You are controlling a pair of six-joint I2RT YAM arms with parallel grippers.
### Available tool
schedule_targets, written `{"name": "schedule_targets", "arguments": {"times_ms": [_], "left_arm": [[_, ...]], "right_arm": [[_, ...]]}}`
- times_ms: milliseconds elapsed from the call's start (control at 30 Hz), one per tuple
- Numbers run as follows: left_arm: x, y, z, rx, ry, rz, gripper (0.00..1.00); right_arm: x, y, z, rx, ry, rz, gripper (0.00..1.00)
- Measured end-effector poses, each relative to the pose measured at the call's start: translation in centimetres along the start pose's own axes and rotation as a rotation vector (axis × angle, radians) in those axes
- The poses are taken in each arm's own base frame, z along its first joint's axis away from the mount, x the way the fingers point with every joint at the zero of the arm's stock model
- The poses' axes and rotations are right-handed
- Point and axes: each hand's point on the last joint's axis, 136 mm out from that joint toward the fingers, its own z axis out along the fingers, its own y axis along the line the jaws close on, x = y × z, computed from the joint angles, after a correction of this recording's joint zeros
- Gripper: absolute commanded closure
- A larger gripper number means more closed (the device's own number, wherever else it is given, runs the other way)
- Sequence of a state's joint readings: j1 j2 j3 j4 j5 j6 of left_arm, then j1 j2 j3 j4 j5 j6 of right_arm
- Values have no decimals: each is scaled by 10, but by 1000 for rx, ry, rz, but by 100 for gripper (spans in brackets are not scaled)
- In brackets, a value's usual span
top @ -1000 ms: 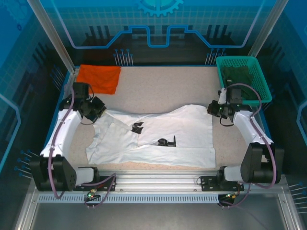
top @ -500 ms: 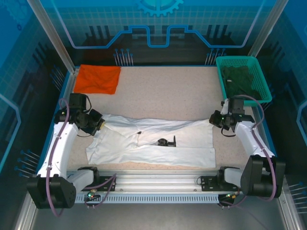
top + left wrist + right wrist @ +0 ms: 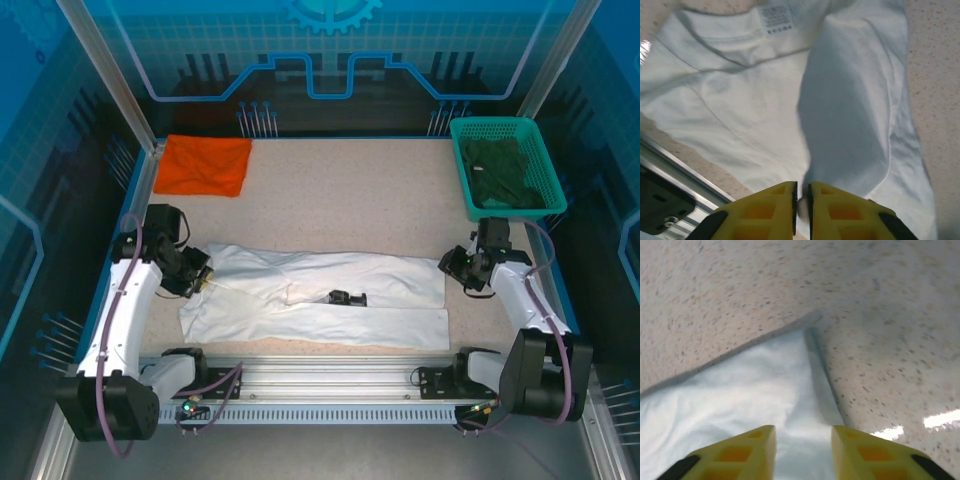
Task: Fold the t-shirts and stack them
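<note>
Left claw (image 3: pixel 801 186) was opening over the white t-shirt (image 3: pixel 262 292), folded into a band along the near desk (image 3: pixel 350 190); right claw (image 3: pixel 803 431) stood released over its right corner. Orange t-shirt (image 3: pixel 205 164) lay far left.

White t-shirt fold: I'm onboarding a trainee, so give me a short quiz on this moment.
1. True or false: the orange t-shirt lies on the white t-shirt.
2. The right gripper has its jaws: A open, B shut on orange cloth, C shut on nothing.
3. What lies in the green basket?
Key: 1 false, they lie apart; 2 A; 3 dark cloth.
</note>
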State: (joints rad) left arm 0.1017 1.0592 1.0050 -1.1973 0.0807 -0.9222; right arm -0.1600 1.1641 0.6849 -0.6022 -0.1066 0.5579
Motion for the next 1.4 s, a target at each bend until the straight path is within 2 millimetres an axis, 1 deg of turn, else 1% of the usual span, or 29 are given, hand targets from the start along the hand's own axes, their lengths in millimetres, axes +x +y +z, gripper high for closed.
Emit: {"name": "schedule_targets", "arguments": {"times_ms": [33,67,100,133,200,267,300,367,400,467,500,600,667,733,767,833,933,1000,1100,1167,1233,1300,1400], "left_arm": [[-3,4,-2,-19,-18,1,81],[-5,5,-5,-30,-33,3,73],[-8,6,-9,-36,-53,2,61],[-12,4,-15,-36,-76,9,58],[-19,-2,-26,-22,-117,19,55],[-26,-12,-39,9,-155,39,55],[-29,-17,-43,26,-171,50,57],[-32,-28,-44,61,-178,79,69],[-32,-36,-42,84,-164,102,71],[-31,-54,-31,112,-127,138,72],[-29,-64,-22,119,-100,166,73],[-22,-89,14,94,-16,269,75],[-17,-97,41,52,31,329,75],[-17,-101,66,11,68,373,75],[-18,-102,75,-2,77,385,76],[-22,-102,94,-34,90,402,76],[-34,-96,120,-106,82,405,75],[-46,-89,134,-152,69,399,74],[-70,-78,149,-207,54,370,74],[-89,-77,153,-229,28,361,73],[-107,-80,155,-244,-4,363,73],[-118,-88,157,-248,-31,379,74],[-127,-98,160,-245,-48,393,73]], "right_arm": [[1,-2,-3,12,-4,23,51],[1,-4,-6,23,-12,43,49],[1,-6,-10,33,-24,66,48],[0,-7,-15,39,-38,89,50],[-4,-5,-20,34,-57,117,52],[-9,0,-22,22,-60,133,58],[-13,4,-21,12,-59,143,61],[-16,10,-16,-5,-43,146,66],[-16,13,-12,-3,-27,141,67],[-13,23,-2,0,10,107,67],[-10,30,4,0,39,82,67],[-3,50,25,21,136,17,71],[-4,62,41,47,192,-17,72],[-4,71,58,69,234,-45,72],[-1,72,64,80,250,-52,72],[5,68,77,116,283,-59,70],[12,58,85,168,309,-35,66],[9,56,85,170,305,-11,64],[6,53,86,168,306,29,63],[3,50,86,166,308,52,63],[-1,48,86,162,313,80,62],[-5,48,87,156,317,97,61],[-11,51,88,155,318,104,59]]}}
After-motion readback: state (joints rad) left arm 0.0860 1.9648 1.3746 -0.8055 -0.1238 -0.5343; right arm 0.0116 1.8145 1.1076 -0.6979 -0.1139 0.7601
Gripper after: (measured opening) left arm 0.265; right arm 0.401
